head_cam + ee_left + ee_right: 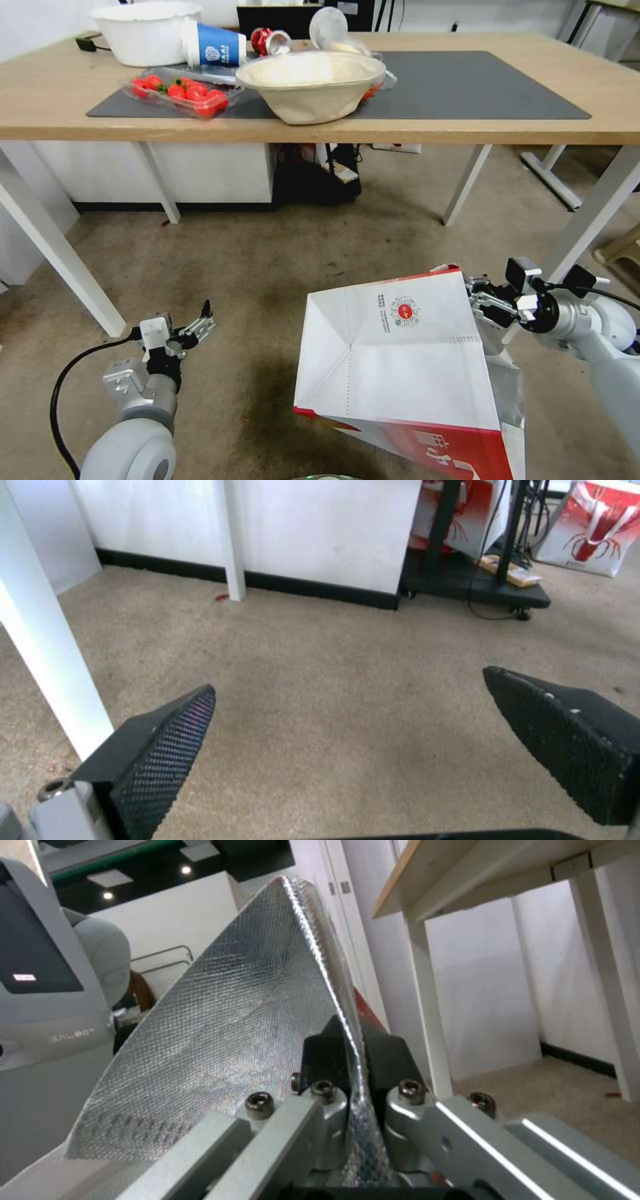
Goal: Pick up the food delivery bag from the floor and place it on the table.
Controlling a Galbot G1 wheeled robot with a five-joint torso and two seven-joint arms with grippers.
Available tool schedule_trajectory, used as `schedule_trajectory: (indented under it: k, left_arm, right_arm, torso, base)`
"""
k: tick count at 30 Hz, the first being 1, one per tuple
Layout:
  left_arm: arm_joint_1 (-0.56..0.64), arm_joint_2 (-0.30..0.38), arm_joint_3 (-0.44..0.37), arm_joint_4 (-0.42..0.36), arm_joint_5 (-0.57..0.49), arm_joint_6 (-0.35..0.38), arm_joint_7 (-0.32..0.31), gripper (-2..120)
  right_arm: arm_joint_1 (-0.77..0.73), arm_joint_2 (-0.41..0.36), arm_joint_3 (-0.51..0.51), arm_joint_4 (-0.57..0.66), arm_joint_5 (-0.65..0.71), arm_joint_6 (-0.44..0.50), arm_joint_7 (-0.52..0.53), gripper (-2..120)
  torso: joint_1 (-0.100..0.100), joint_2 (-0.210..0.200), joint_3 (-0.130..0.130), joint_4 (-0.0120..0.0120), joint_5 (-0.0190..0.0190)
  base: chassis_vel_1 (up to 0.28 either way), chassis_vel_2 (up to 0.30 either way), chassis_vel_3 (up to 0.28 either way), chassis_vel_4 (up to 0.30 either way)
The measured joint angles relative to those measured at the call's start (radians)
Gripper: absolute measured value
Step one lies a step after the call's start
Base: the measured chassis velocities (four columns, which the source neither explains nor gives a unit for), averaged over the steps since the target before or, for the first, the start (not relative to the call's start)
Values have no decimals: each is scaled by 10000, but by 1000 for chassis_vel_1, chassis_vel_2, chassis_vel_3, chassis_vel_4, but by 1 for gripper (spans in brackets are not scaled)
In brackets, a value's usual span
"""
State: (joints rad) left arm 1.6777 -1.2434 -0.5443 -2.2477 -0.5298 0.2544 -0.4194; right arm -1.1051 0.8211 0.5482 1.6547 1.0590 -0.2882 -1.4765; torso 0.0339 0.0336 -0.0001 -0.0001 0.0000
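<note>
Foil-lined white-and-red paper delivery bag (400, 360) was pinched by its thin rim in your right gripper (481, 301) at 3 o'clock; that could've torn. Left gripper (347, 730) hung spread.

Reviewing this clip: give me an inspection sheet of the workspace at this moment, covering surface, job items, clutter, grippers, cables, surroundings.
Surface: table with a dark grey mat; stained floor.
Job's things: food delivery bag, tilted, below table height in front of the table.
Clutter: tomato tray, paper bowl, white tub, blue cup, all on the table.
Grippers: right gripper clamps the bag's foil-lined edge; left gripper open over bare floor.
Cables: black cable on the left arm.
Surroundings: black cart under the table.
</note>
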Motion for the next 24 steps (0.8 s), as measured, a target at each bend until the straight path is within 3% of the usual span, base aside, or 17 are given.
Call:
schedule_trajectory:
  k: [11, 24]
  left_arm:
    - [87, 50, -6, -5, -37, -80, 81, 100]
    - [115, 65, -8, -23, -49, -80, 86, 100]
  right_arm:
    - [-39, 68, -1, 1, -131, 0, -52, 0]
    - [-139, 171, 41, 76, -194, 4, -103, 0]
  torso:
    - [4, 94, 78, 0, -1]
    - [23, 760, 724, 0, 0]
  base:
    - [0, 0, 0, 0]
    - [0, 0, 0, 0]
